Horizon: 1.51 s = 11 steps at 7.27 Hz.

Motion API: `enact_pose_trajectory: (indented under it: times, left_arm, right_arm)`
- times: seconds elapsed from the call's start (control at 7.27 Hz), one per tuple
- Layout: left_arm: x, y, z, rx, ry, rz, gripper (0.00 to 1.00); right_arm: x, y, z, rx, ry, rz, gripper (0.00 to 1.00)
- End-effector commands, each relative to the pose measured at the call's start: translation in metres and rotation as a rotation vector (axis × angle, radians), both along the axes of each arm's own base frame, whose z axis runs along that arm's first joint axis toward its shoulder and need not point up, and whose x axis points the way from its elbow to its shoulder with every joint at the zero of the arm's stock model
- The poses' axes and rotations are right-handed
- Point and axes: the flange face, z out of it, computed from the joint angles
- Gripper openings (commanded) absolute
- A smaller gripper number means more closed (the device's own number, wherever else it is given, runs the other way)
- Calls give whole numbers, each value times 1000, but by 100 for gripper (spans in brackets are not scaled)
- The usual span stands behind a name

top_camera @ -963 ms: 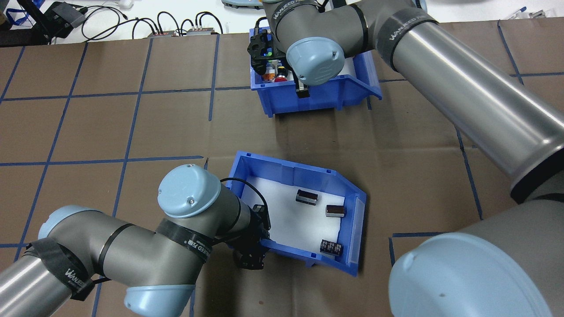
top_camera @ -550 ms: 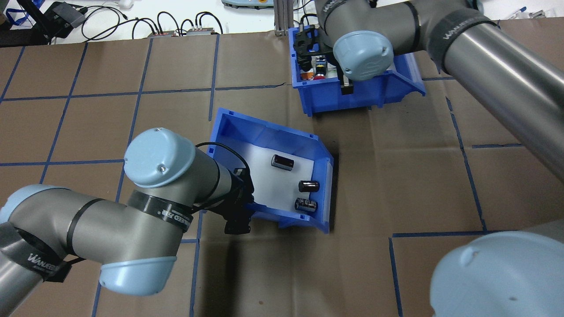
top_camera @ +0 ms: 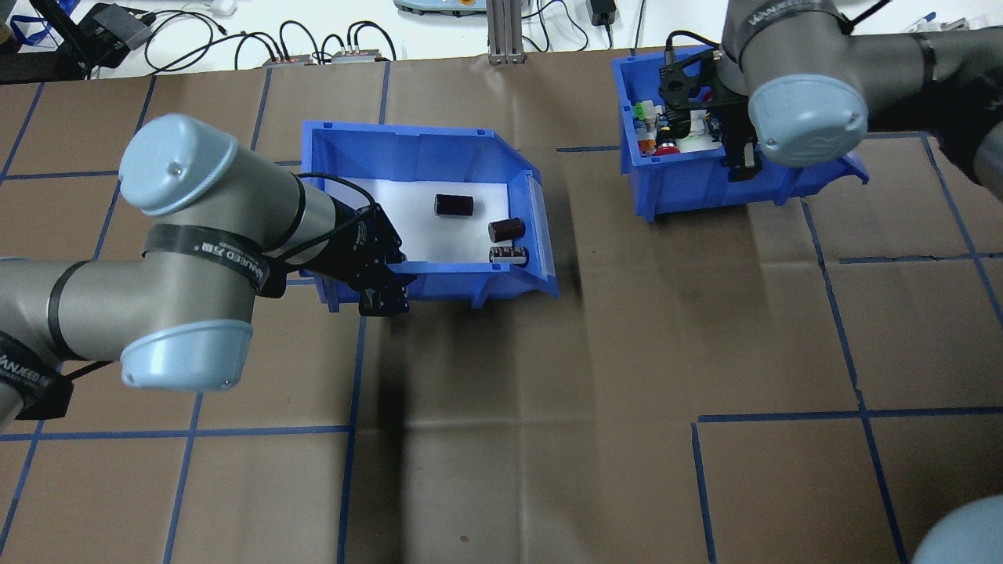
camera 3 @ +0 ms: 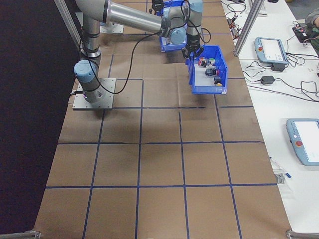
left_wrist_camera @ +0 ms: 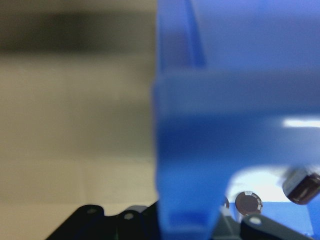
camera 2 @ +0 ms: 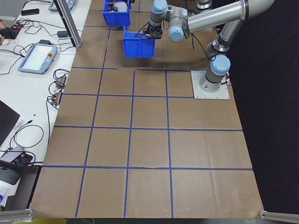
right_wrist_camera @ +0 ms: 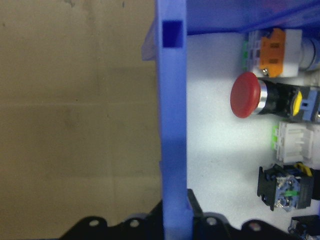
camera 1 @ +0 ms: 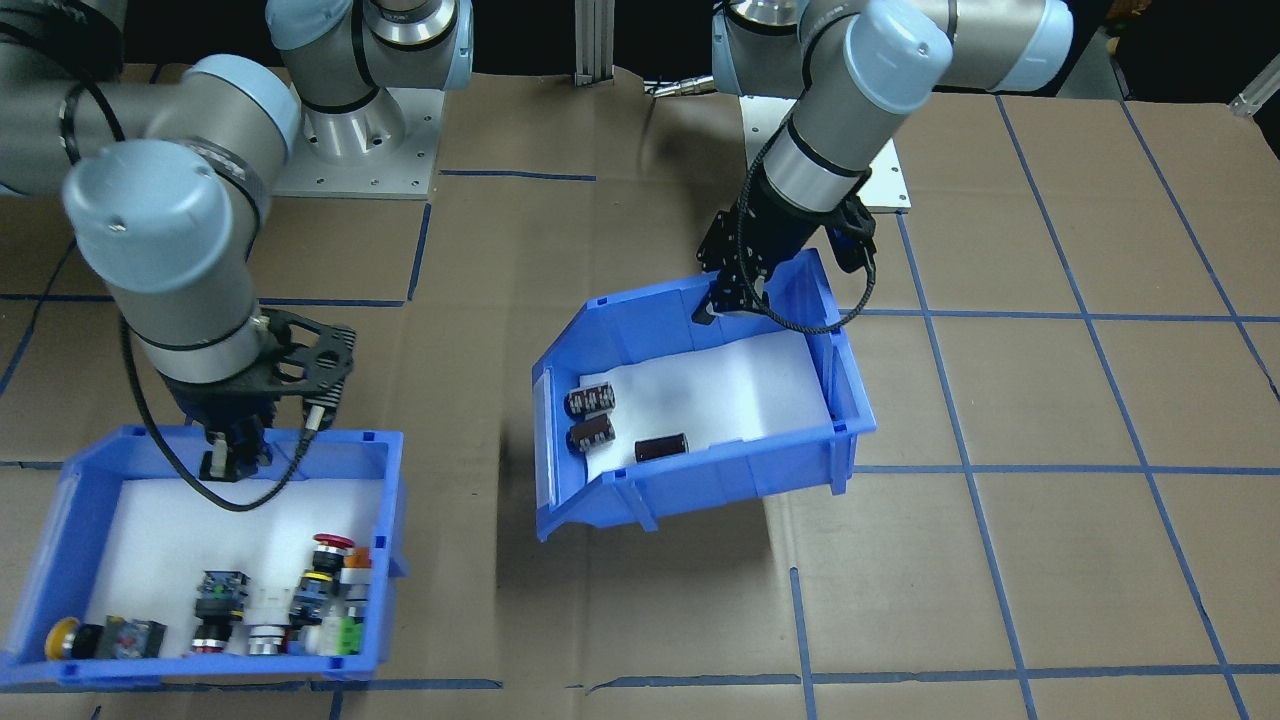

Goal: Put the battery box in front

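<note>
Table point(top_camera: 548, 439) — brown paper covering marked off in squares by blue tape lines; the near portion in the overhead view bears nothing but the shadow cast by the raised bin.

Left gripper point(top_camera: 382, 282) — pinching the rear wall of the battery box point(top_camera: 439, 157), one finger inside and one outside, as the front-facing view shows at point(camera 1: 722, 300). In the left wrist view the blue wall point(left_wrist_camera: 192, 150) passes between the fingers, blurred.

Battery box — blue bin, held clear of the table and tilted in the front-facing view point(camera 1: 700, 470), its shadow on the paper below. It sits in the left-middle part of the overhead view, its sloped cut-away side toward the table's centre. White foam liner point(top_camera: 415, 219) inside.

Cells point(top_camera: 506, 229) — three dark cylinders loose on the liner; two lie close together by the cut-away side, the third point(top_camera: 454, 205) apart, nearer the middle.

Right gripper point(camera 1: 228, 455) — clamped on the rear wall of the button bin point(camera 1: 220, 660); the right wrist view shows that wall point(right_wrist_camera: 172, 130) running between the fingers.

Button bin — same-sized blue bin at the far right of the overhead view point(top_camera: 689, 188), well apart from the battery box. Contents: a red mushroom button point(right_wrist_camera: 247, 95), an orange-and-white switch point(right_wrist_camera: 275, 47), other switches with black, green and yellow parts.

Beyond the table's far edge — a white bench with cables point(top_camera: 313, 39) and small devices.
</note>
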Motion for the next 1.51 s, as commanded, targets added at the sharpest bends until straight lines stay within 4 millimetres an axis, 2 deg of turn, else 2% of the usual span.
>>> enact_pose_trajectory:
  times: [0.0,0.28,0.41,0.69,0.96,1.1,1.24,1.38]
  left_arm:
    - [-10,-61,3,1,115,-19,0]
    - [-18,-85,-26,37,185,-51,0]
    - [-29,-98,-39,61,255,-71,0]
    - [-41,-115,-67,67,266,-84,0]
    - [-55,-133,-98,79,375,-33,0]
    - [-62,-132,-101,79,372,-38,0]
    - [-57,-140,-98,64,368,-32,0]
    - [-58,-151,-106,67,369,-34,0]
  right_arm:
    - [-56,47,0,16,-57,9,3]
    - [-97,87,7,6,-97,23,3]
    - [-104,97,9,1,-99,31,3]
    - [-112,108,10,2,-93,21,3]
    - [-112,119,5,14,-84,19,4]
    - [-110,125,6,14,-80,19,4]
    - [-109,130,3,20,-82,17,4]
    - [-106,138,-2,28,-85,17,4]
